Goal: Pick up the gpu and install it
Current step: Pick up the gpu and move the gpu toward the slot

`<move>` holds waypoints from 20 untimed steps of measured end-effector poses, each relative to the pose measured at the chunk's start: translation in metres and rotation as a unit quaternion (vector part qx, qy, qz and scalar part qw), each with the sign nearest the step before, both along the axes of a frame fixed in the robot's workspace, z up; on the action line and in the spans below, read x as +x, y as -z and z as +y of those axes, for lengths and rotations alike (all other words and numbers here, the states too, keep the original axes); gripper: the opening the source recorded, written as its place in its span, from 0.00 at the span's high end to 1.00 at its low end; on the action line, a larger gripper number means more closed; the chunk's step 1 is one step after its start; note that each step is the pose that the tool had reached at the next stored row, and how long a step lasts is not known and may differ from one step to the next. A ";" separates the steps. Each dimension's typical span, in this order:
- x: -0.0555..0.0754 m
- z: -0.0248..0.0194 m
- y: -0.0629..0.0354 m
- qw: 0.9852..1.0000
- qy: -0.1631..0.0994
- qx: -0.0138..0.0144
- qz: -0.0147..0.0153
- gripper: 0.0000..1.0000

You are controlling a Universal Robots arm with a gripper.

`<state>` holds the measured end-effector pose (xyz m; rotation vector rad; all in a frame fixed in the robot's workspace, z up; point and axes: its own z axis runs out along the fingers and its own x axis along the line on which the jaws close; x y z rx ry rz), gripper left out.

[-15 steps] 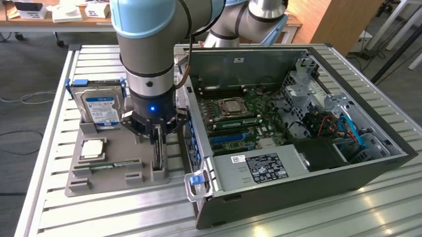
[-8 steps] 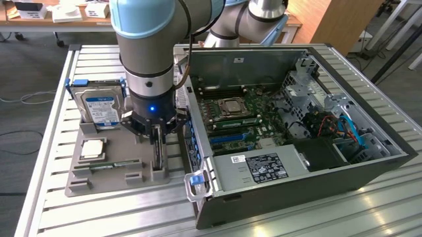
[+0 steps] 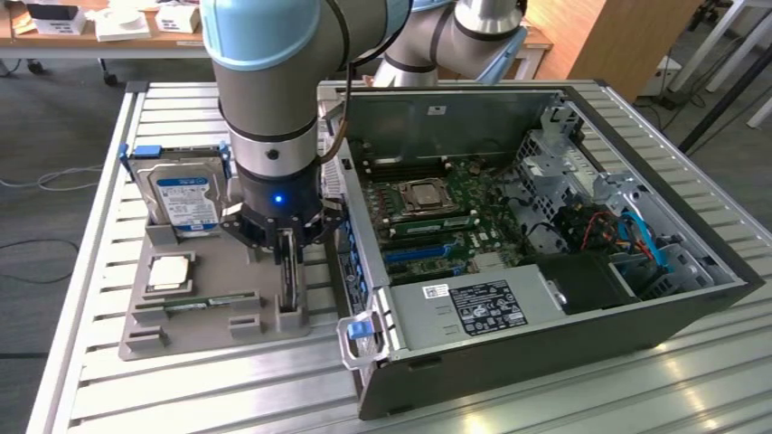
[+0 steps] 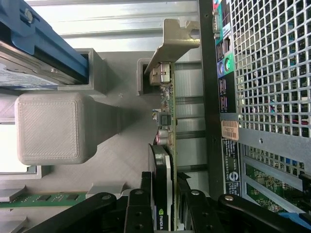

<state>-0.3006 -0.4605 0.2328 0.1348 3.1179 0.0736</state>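
The fingers [image 4: 146, 204] are closed narrowly on the gpu [image 4: 161, 165], one against each face. The card stands on edge in a slot of the grey tray [image 3: 193, 330], its pale bracket at the far end, just beside the open computer case [image 3: 543, 298] on the slatted surface [image 3: 181, 398].

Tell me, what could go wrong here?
The gripper is clamped on the gpu, which stands on edge in the holder. Pulled crooked, its bracket might catch in the slot. The case is right beside it, so the card might bump it.
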 end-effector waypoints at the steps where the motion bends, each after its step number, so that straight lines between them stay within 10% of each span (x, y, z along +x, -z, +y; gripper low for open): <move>1: 0.000 0.0000 0.0000 1.000 0.000 0.000 0.000 0.67; 20: 0.000 0.0000 0.0000 1.000 0.000 0.000 0.000 0.73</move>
